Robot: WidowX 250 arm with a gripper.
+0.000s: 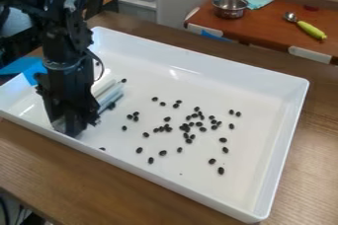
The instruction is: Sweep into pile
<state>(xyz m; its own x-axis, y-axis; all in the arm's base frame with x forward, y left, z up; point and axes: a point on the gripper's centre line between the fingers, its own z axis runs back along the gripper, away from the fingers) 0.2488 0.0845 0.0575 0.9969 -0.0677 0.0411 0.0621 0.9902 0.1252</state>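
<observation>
In the white tray (261,120), dark pellets (186,129) mostly apart from the fingers (70,126) (opening and hold both unclear)

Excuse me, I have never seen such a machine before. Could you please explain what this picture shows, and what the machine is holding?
The black machine is a robot arm. One fixed camera looks down at a slant; the arm enters at upper left and hangs over the left part of a white tray. The tray stands on a wooden table. In it lie many small, dark, bean-like pieces, mostly scattered, some close together. Beside the arm is a pale, long thing; I cannot tell whether the arm holds it.
</observation>
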